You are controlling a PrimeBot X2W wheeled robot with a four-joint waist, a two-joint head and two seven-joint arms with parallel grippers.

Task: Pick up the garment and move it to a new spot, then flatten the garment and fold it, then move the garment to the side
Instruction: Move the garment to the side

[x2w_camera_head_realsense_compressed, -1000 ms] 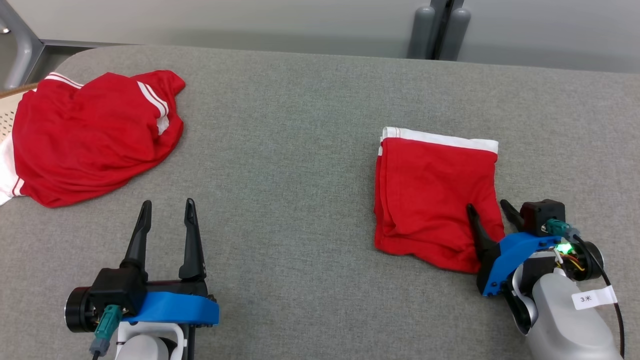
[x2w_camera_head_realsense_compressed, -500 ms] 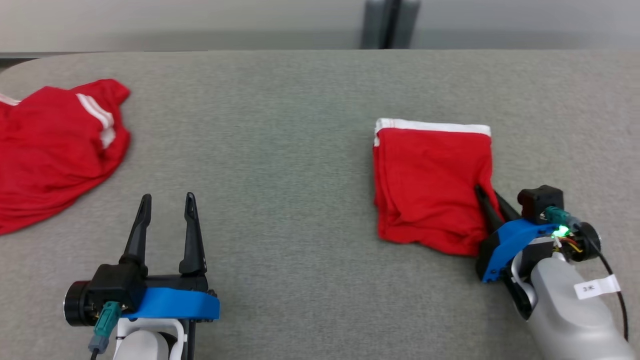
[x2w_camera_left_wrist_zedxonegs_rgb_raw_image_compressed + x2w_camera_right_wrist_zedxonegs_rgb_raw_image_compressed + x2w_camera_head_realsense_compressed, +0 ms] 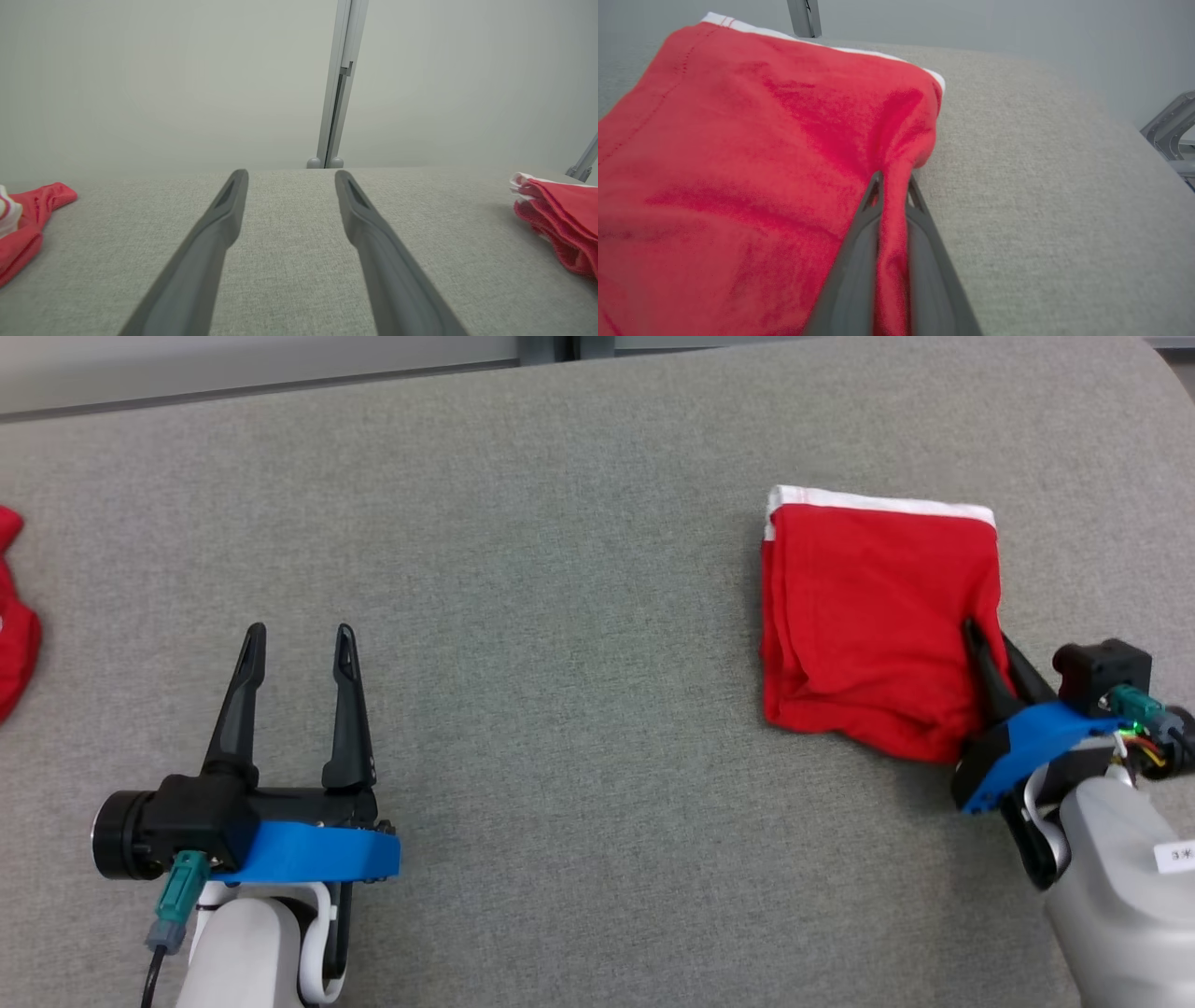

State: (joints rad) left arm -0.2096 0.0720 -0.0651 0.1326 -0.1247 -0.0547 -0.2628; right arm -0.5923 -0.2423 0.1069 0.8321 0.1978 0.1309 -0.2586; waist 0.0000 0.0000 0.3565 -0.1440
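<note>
The right gripper (image 3: 988, 635) pinches the right edge of the folded red garment (image 3: 868, 616) (white band along its far side), which lies on the grey table (image 3: 560, 616). The left gripper (image 3: 299, 631) hovers with its 2 fingers spread wide.

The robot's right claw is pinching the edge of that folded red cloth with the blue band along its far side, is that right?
Not quite. The band along the far side is white, not blue; the head view shows it. The rest stands: the right gripper is shut on the edge of the folded red cloth.
</note>
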